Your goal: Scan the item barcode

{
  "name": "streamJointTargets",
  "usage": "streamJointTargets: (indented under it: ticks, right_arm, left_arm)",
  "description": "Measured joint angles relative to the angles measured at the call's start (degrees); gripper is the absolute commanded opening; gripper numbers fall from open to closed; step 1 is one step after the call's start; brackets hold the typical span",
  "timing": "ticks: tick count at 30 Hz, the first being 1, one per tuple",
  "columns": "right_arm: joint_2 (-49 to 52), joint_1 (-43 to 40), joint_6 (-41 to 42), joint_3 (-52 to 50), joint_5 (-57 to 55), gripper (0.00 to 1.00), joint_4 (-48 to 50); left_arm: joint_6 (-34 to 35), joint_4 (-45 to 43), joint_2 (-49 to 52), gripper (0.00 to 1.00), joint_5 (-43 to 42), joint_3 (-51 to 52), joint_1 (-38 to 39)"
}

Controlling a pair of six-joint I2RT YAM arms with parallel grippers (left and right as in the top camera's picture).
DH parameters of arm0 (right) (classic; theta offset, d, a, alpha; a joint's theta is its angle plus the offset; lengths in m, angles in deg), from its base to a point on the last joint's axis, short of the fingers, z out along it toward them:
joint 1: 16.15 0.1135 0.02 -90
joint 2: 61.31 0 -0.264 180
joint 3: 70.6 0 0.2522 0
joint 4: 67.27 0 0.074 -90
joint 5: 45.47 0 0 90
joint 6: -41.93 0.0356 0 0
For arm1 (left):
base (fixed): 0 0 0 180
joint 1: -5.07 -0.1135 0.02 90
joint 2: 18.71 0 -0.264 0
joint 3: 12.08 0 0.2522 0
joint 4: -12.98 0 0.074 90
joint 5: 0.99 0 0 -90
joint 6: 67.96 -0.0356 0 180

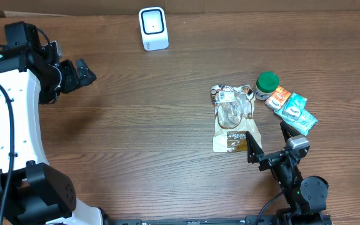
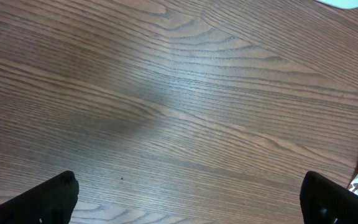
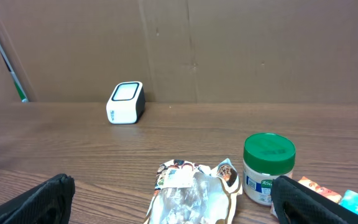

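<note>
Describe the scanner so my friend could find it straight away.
Look to the far edge of the wooden table, beside the brown cardboard wall. The scanner stands there alone, far from the snack bag and jar. It is the only white, rounded box with a dark-rimmed window.

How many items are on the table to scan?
5: a snack bag at centre-right, a green-lidded jar by its top right corner, then an orange packet and two overlapping teal packets beside the jar.
</note>
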Motion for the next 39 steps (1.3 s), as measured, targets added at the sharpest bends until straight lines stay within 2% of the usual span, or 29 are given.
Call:
streamJointTargets:
  ticks: [26,33,39]
  right_arm:
    - [0.0,0.0,0.0,0.0,0.0,1.00,0.0]
    - [0.0,0.0,0.0,0.0,0.0,1.00,0.0]
    - [0.0,0.0,0.0,0.0,0.0,1.00,0.0]
  left_arm:
    - [0.0,0.0,-0.6,1.00,0.0,0.0,0.1]
    - [0.0,0.0,-8.2,1.00,0.1,0.0,3.1]
    - [0.0,0.0,-17.0,1.00,0.2,0.0,11.5]
